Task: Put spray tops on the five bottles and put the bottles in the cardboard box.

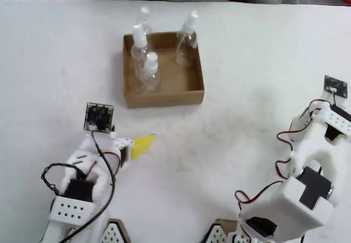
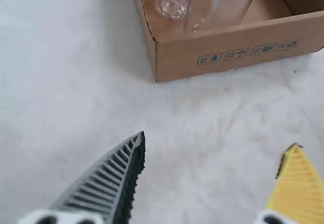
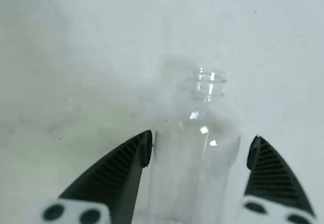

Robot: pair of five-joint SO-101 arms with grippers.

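A: Table and cardboard box logged?
B: Logged. The box is set toward the far side.
A: Grippers?
B: Left gripper is held wide apart over bare table, near the box. Right gripper is spread around an uncapped clear bottle, with a gap seen at one side.
A: Remaining bottles?
B: Three spray-topped bottles are stood upright inside the box.

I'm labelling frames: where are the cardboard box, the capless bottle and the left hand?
cardboard box (image 1: pixel 164 98), high view, front wall.
capless bottle (image 3: pixel 197 158), right wrist view, clear body.
left hand (image 2: pixel 217 139), left wrist view, midway between fingertips.
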